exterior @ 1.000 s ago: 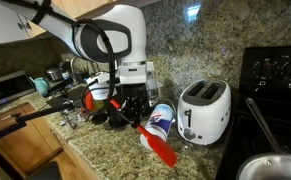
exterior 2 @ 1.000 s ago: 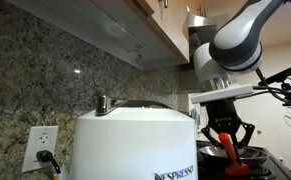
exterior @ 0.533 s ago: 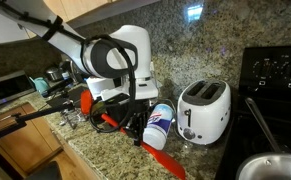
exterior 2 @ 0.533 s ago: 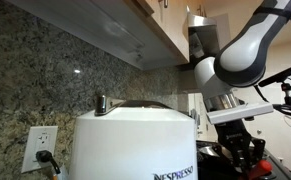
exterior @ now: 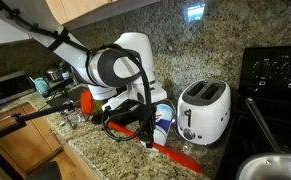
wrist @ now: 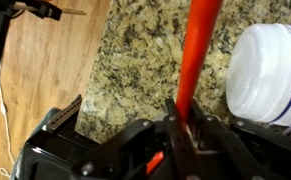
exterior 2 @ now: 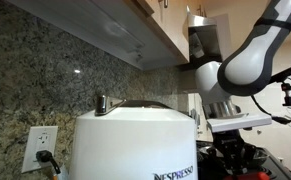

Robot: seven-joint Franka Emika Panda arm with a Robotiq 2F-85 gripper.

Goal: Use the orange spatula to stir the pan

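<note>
Orange plastic now lies low and almost level in front of the white toaster (exterior: 203,110). Within the last second the orange spatula (exterior: 180,157) has swung from a steep slant close under the arm to a long reach sideways. Its flat blade now points towards the pan (exterior: 270,168). The arm has turned with it, away from the clutter at the back of the granite worktop (exterior: 100,152).

The claw (exterior: 148,138) is clenched on the spatula partway along its length. In the wrist view the slim handle runs straight out from between the closed jaws, passing just beside a white tub (wrist: 270,70).

The pan sits on the black stove (exterior: 275,70), well apart from the blade, so I judge the spatula is being set down on the worktop, not carried to the pan. I cannot tell whether the blade skims the worktop or hangs just above it. To reach the pan, the spatula would probably have to rise enough to clear the stove edge and the pan's rim.
</note>
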